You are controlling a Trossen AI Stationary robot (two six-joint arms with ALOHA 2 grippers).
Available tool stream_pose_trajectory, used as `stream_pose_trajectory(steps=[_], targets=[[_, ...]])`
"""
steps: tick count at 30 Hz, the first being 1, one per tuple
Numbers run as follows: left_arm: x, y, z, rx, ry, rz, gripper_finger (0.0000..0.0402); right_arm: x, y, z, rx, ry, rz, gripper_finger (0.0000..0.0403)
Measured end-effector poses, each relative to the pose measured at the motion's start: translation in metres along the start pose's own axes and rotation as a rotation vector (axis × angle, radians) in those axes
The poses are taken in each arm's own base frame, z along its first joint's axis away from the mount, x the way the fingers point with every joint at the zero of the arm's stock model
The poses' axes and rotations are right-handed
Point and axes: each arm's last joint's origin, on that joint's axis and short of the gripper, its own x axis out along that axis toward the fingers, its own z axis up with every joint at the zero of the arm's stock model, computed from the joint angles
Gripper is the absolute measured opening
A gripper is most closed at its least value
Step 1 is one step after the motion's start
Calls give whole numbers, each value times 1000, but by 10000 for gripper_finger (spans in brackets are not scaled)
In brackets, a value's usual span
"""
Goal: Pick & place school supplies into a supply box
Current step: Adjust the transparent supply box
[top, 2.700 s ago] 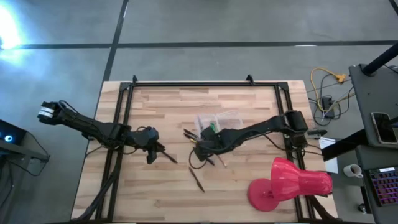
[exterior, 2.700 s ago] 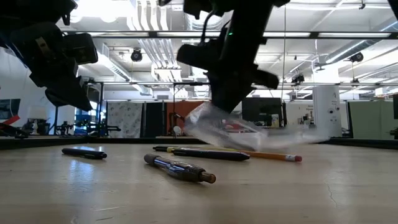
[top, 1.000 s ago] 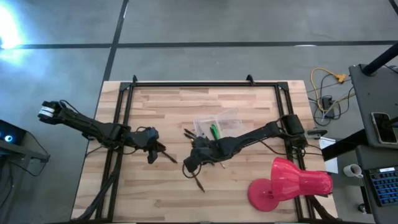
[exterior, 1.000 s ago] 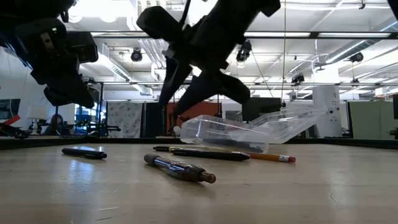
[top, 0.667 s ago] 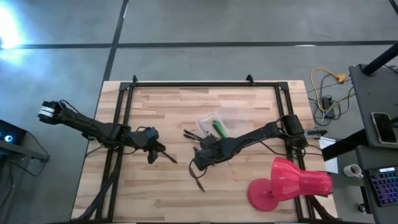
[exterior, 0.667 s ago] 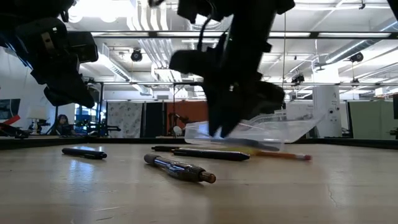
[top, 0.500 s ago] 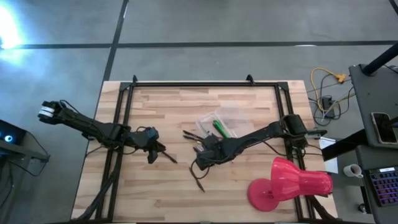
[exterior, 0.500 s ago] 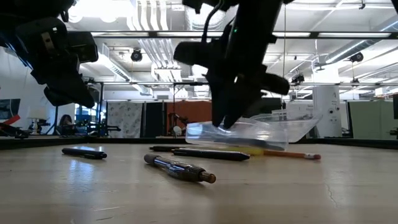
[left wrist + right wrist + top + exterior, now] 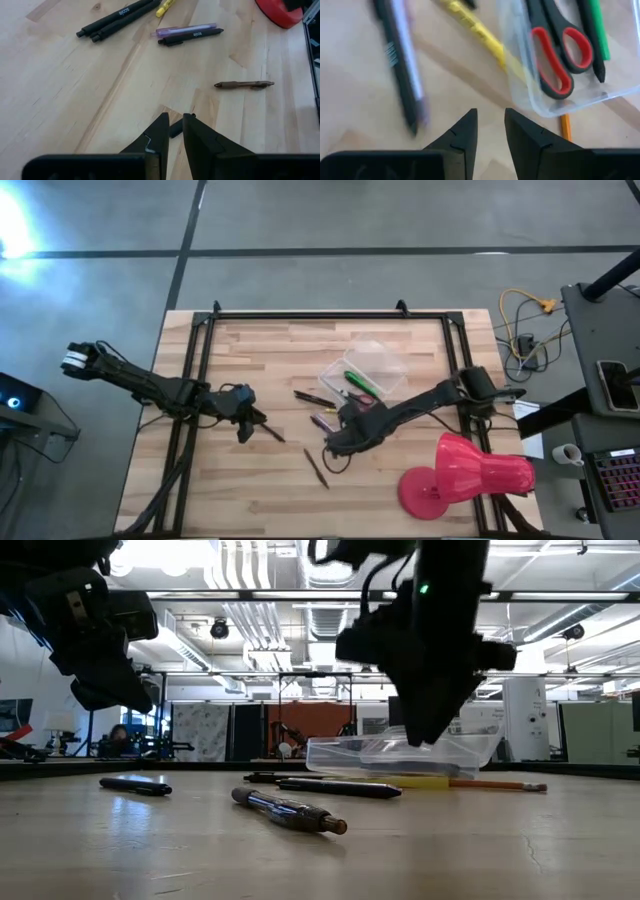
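Lying at centre frame of the high view: a clear plastic rectangular box with rounded corners [image 9: 363, 371], holding red-handled black scissors [image 9: 560, 52] and a green pen [image 9: 357, 380]. Resting partly under the box's near edge: a yellow highlighter [image 9: 479, 32]. Sitting just left of it on the wood: a purple pen [image 9: 185, 30] beside a black pen [image 9: 191, 36]. Hovering just below and left of the box: the right gripper [image 9: 338, 442], fingers a narrow gap apart, gripping nothing. Waiting at left of frame: the left gripper [image 9: 246, 423], fingers nearly together and empty, above a short dark pen [image 9: 175, 129]. Lying alone lower down: a brown pen [image 9: 316, 467].
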Motion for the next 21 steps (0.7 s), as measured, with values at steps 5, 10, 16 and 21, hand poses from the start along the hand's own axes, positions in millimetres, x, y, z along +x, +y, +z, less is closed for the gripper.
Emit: stream_pose_trajectory(steps=[5, 10, 16, 21], targets=[[0, 0, 0, 0, 0, 0, 39, -29, 8, -34, -279, -26, 86, 91], [0, 1, -1, 2, 1, 2, 39, -56, 3, -77, -399, -18, 128, 91], [2, 4, -5, 4, 7, 9, 39, -38, -30, -100, 15, 136, 15, 80], [2, 3, -4, 3, -3, 1, 39, -27, -62, -102, 372, 139, 41, 36]])
